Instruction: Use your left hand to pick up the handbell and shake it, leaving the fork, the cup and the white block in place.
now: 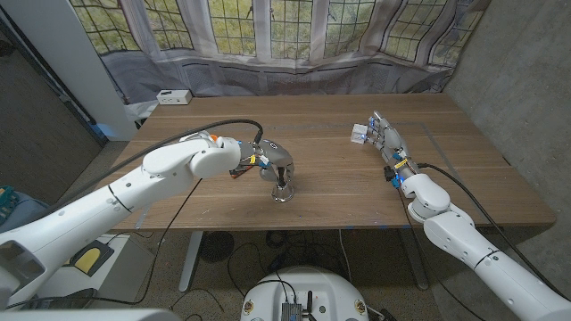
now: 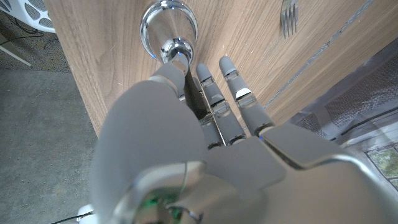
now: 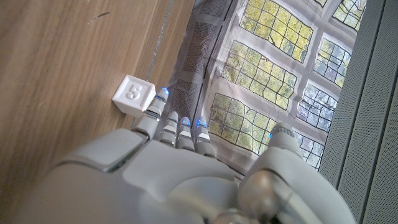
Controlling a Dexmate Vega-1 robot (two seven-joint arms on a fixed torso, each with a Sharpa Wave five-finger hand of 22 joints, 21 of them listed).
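While left hand (image 1: 252, 160) fingers grip handbell (image 1: 282, 169) near table (image 1: 339, 201) front edge, right hand (image 1: 389, 147) spread, empty.

The head camera looks down over the whole worktop (image 1: 339, 169), while each wrist camera peers closely along its own hand's palm at that same worktop.

On the tabletop (image 1: 321, 178) there is one shiny handbell (image 1: 282, 174), one fork (image 2: 289, 17), one white block (image 3: 134, 94) bearing a digit — and one white box (image 1: 172, 97) at the far edge; two robot hands — left hand (image 1: 245, 160), right hand (image 1: 390, 147)
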